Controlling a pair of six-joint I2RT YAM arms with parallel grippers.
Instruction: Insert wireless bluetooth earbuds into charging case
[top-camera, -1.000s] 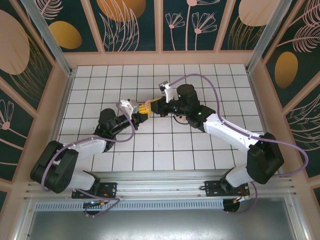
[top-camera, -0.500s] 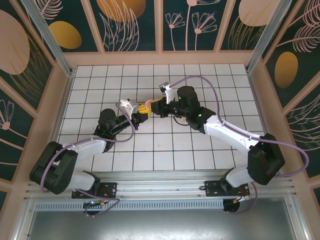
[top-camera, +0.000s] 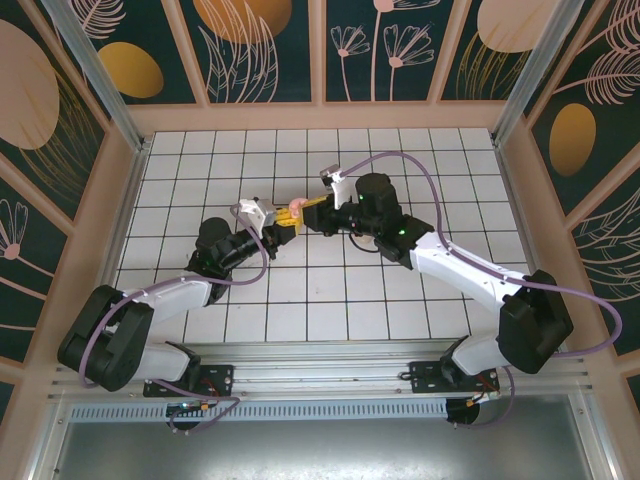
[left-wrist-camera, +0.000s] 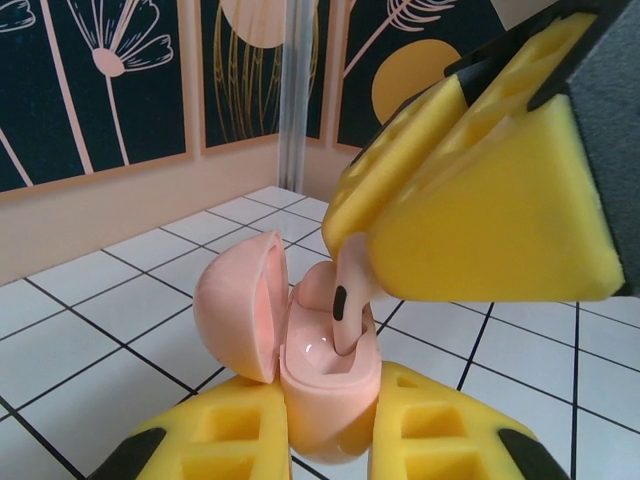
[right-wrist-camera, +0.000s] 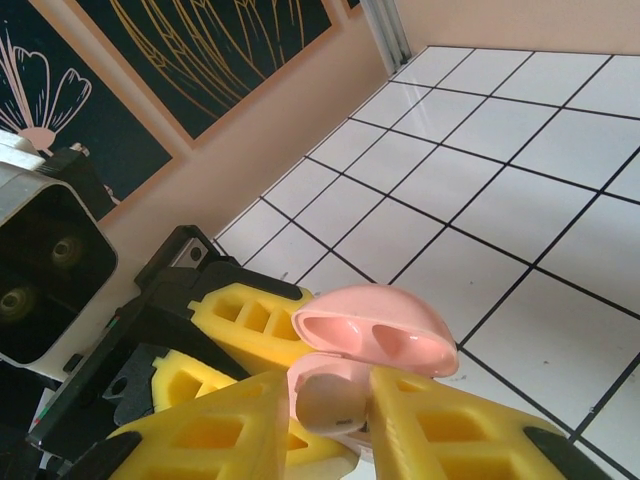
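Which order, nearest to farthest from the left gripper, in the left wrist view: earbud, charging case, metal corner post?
1. charging case, clamped in the left gripper, bottom centre.
2. earbud, just above, stem in the case.
3. metal corner post, far back, at the wall.

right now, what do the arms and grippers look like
The left arm and right arm have white links, black joints and a loose purple cable. The left gripper and right gripper carry wedge-shaped yellow fingers with rectangular cut-outs on black mounts.
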